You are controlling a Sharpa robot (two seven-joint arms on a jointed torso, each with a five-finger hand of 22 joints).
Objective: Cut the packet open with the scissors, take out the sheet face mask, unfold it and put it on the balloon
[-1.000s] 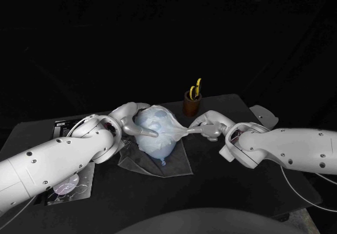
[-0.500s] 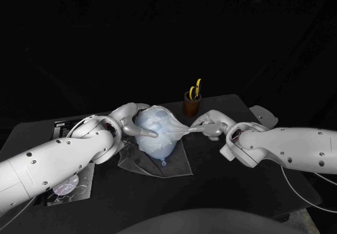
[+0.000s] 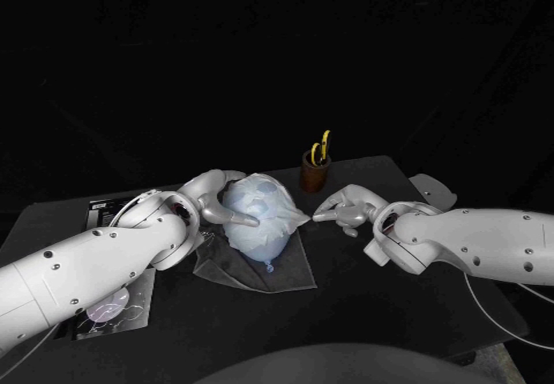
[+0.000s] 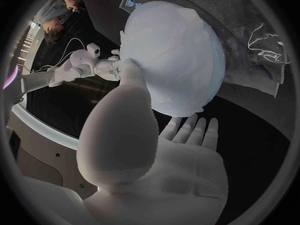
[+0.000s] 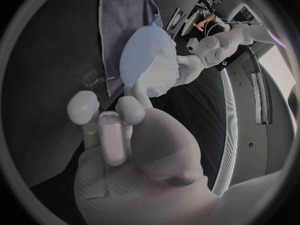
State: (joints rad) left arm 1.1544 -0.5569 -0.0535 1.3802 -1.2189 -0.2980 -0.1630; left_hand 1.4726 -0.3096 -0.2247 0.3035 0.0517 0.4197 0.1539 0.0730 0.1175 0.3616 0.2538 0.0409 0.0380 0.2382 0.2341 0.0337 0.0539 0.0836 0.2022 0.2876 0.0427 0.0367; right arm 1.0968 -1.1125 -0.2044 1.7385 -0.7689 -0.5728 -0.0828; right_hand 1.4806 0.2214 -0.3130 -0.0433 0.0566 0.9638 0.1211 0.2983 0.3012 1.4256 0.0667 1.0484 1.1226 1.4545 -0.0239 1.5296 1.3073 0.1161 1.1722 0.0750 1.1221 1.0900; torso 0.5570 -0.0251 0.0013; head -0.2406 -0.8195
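Left hand (image 3: 210, 197) open against balloon (image 3: 261, 246) wearing sheet face mask (image 3: 261, 200); right hand (image 3: 344, 210) beside mask edge, fingers curled, hold unclear.

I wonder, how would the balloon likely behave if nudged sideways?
The balloon looks round and inflated, so probably light and apt to roll off the grey cloth. The left hand cradles it, suggesting it won't stand alone. The draped mask may slip.
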